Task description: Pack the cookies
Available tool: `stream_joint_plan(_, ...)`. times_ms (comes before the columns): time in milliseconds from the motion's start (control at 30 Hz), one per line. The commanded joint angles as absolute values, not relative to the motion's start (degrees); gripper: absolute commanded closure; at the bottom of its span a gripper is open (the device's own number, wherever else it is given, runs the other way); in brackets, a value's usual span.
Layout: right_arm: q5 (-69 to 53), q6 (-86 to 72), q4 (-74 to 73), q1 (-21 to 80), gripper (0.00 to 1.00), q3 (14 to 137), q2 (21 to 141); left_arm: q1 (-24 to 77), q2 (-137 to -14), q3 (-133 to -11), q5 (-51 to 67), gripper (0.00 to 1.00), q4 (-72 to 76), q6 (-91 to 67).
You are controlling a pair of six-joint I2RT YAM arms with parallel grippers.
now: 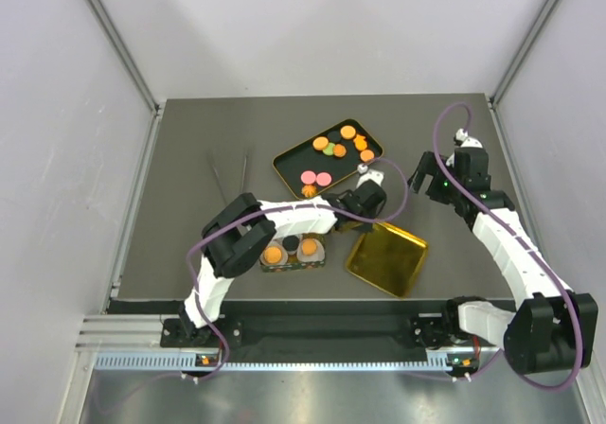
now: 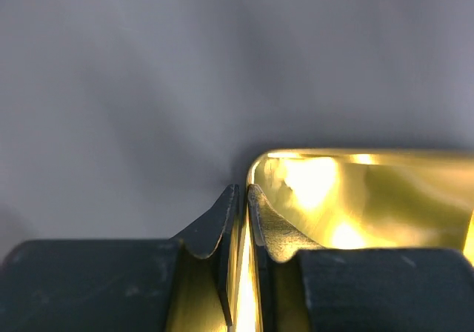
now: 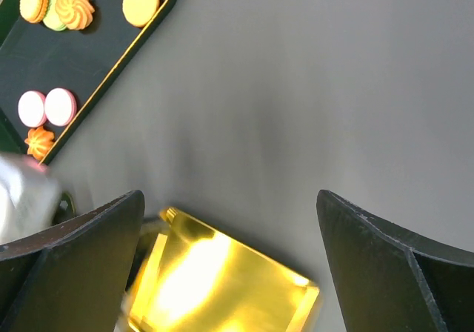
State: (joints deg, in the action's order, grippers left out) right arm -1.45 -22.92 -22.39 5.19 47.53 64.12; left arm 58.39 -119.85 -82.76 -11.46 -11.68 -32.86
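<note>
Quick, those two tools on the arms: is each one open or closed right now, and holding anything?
Left tool: closed, pinching the rim of the gold tray.
Right tool: open, holding nothing.

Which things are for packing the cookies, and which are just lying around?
For the job:
- cookies
- black tray holding them
- small box, partly filled
- gold tin
- left gripper, jaws shut on the tin's rim

Just lying about:
- two thin dark sticks

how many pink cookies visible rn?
2. One pink cookie and another beside it, in the black tray, toward its near-left end. More may hide under the left arm.
</note>
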Motion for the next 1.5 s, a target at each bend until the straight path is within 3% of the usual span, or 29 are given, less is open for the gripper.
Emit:
stream_joint_plan(0, -3.2, -22.1, -20.7, 4.4, 0.00, 47.2, 63.5, 53.7, -117.7, -83.6, -14.7, 0.85, -14.6, -30.3)
stream_joint_plan(400, -6.2, -23.2, -18.5, 6.5, 0.02, 43.0, 68.2, 46.3, -115.4, -82.1, -13.5, 0.84, -14.4, -30.0)
stream_joint_plan(533, -5.5, -24.7, -16.4, 7.7, 0.16, 40.1, 70.6, 45.8, -114.9, -81.8, -12.6, 0.79, -14.2, -30.1)
stream_joint_plan(800, -2.6, -27.0, -13.4, 12.9, 0.40, 40.2, 76.1, 45.7, -110.8, -80.4, -9.4, 0.47, -12.7, -29.2)
stream_joint_plan(1000, -2.3, -27.8, -10.2, 13.6, 0.59, 38.3, 79.9, 44.3, -102.8, -77.5, -5.5, 0.39, -11.4, -28.9)
stream_joint_plan(1167, -3.6, -28.2, -7.9, 14.0, 0.69, 38.2, 82.3, 43.2, -96.6, -75.5, -1.7, 0.38, -11.5, -29.2)
stream_joint_plan(1367, -4.5, -27.2, -8.5, 13.5, 1.00, 39.7, 84.1, 41.1, -92.8, -71.6, 4.6, 0.29, -11.0, -28.2)
stream_joint_plan(1467, -7.6, -27.0, -9.6, 11.2, 1.00, 40.4, 81.4, 40.4, -92.4, -71.2, 7.7, 0.27, -11.2, -26.9)
